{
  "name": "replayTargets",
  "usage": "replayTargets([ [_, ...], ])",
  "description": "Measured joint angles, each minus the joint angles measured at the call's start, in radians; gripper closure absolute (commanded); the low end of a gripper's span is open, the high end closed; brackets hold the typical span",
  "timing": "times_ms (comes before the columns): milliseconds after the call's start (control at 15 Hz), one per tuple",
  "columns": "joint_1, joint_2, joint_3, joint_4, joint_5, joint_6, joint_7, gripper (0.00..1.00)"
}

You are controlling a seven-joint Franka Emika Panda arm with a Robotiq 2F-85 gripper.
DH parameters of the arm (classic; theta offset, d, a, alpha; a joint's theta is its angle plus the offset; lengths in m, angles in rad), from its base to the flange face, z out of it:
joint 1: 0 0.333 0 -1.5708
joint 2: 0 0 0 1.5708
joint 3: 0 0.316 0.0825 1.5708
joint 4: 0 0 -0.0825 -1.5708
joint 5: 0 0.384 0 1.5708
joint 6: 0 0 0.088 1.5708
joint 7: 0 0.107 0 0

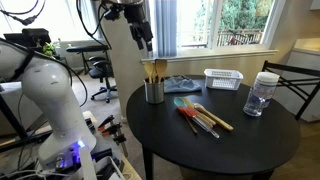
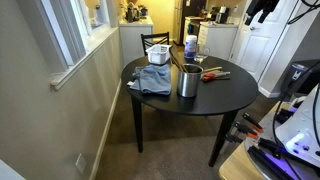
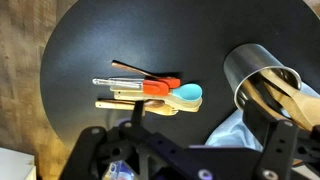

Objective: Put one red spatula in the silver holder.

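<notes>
A round black table [image 1: 230, 150] stands on beige carpet [image 2: 170, 160] beside a bright, white-framed window [image 1: 235, 25].

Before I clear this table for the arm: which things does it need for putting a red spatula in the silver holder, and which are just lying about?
Needed: slim red spatula; shiny silver metal cylinder holder; open gripper.

Lying about: teal-headed spatula; plain light-wood spatulas; crumpled blue cloth; white slatted basket; clear jar with white lid.

Objects counted
One silver holder [image 1: 154, 92], one jar [image 1: 261, 93], one basket [image 1: 224, 79], one teal spatula [image 3: 187, 95] and two red spatulas [image 3: 162, 85] are seen.
</notes>
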Motion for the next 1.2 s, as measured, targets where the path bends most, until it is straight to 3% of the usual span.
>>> replayTargets([
  [867,0.001,0.001,-0.002,0.0,0.001,0.0,0.0,0.0],
  [1200,0.006,0.031,-0.065,-0.004,0.034,0.016,-0.001,0.0],
])
